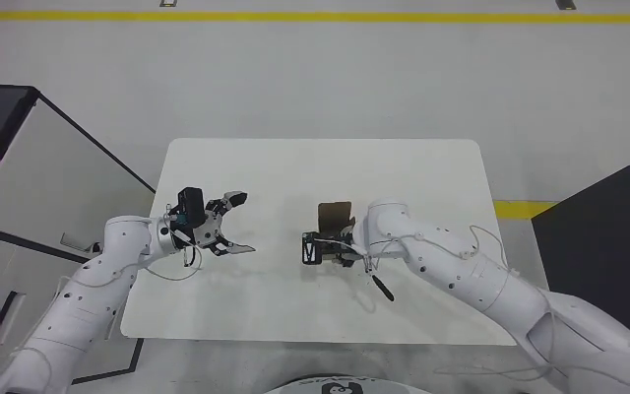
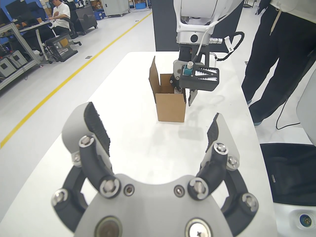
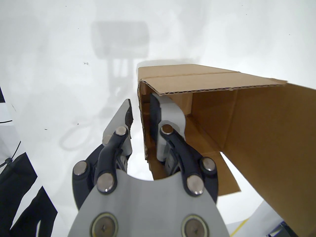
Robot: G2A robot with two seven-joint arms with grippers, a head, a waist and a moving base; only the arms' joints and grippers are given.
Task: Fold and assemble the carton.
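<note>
A small brown carton [image 2: 170, 108] stands upright near the middle of the white table [image 1: 413, 177], its top open and one tall flap [image 2: 153, 75] raised. My right gripper [image 3: 140, 114] hangs over the carton's [image 1: 335, 213] rim and straddles one side wall [image 3: 144, 134]. One of its fingers [image 3: 155, 109] is inside against the wall, and the other is outside with a narrow gap, so it is open. My left gripper [image 2: 153, 124] stands wide open and empty, raised over the table to the left of the carton [image 3: 246, 114] and facing it. From above, the left gripper [image 1: 234, 225] is well apart from the right gripper [image 1: 325, 248].
Both arms reach in over the table's edges. Dark partitions stand off the table at the left [image 1: 30, 108] and right [image 1: 591, 227]. Bare tabletop stretches behind the carton and to its right.
</note>
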